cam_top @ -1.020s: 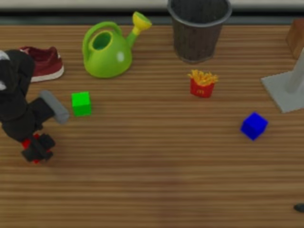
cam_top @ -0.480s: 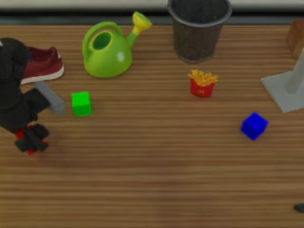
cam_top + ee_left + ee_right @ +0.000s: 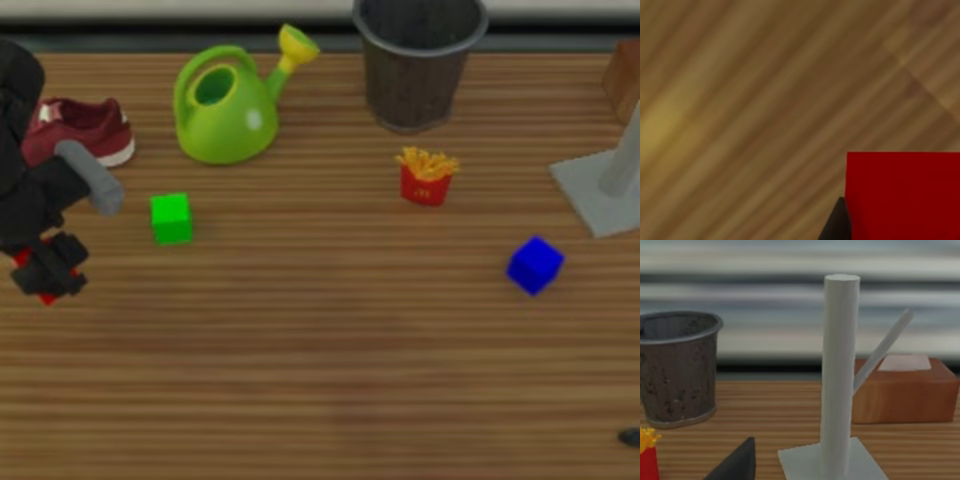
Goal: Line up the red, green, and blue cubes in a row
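Observation:
At the table's far left my left gripper (image 3: 45, 272) is shut on the red cube (image 3: 22, 258); only slivers of red show on either side of it in the top view. The left wrist view has the red cube (image 3: 905, 195) filling a corner, with one dark fingertip (image 3: 840, 222) against its side and wood grain beyond. To the gripper's right, the green cube (image 3: 171, 218) rests on the table, apart from it. The blue cube (image 3: 535, 265) lies at the right. My right gripper (image 3: 630, 437) is parked at the near right edge.
A lime-green watering can (image 3: 225, 105) and a maroon shoe (image 3: 85, 130) sit behind the green cube. Farther right are a dark bin (image 3: 415, 60), a red fries carton (image 3: 427, 177), a white stand (image 3: 600, 190) and a wooden box (image 3: 623, 80).
My left gripper has carried the red cube leftward and toward the table's far side. The green and blue cubes have not moved.

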Controlling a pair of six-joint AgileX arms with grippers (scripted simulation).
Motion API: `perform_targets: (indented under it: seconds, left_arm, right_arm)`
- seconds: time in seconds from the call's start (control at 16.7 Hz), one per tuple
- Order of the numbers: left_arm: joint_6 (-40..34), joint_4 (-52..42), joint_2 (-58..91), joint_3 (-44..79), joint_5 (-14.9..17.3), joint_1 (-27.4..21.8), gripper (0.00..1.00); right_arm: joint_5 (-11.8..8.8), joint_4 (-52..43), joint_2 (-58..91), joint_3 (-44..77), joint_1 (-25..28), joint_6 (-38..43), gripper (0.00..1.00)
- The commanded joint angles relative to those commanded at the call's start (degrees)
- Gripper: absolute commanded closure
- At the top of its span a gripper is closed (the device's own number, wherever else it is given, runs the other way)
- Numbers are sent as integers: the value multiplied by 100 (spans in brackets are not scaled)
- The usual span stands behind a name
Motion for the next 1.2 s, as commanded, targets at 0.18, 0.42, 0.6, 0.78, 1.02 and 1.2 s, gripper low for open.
perform_targets:
  seconds: [0.18, 0.42, 0.6, 0.78, 1.02, 1.2]
  left_arm:
    - [48, -8, 46, 29, -3, -117, 100]
    - [329, -192, 188, 361, -2, -882, 100]
    - [675, -401, 335, 689, 6, -1757, 100]
    - [998, -583, 452, 987, 13, -2620, 100]
    - [1165, -666, 487, 1151, 12, -3040, 100]
    - [1165, -651, 464, 1133, 9, -3019, 100]
  right_arm:
    - [0, 0, 0, 0, 0, 0, 0]
    - [0, 0, 0, 0, 0, 0, 0]
    - [0, 0, 0, 0, 0, 0, 0]
    - [0, 0, 0, 0, 0, 0, 0]
    - [0, 0, 0, 0, 0, 0, 0]
    - [0, 0, 0, 0, 0, 0, 0]
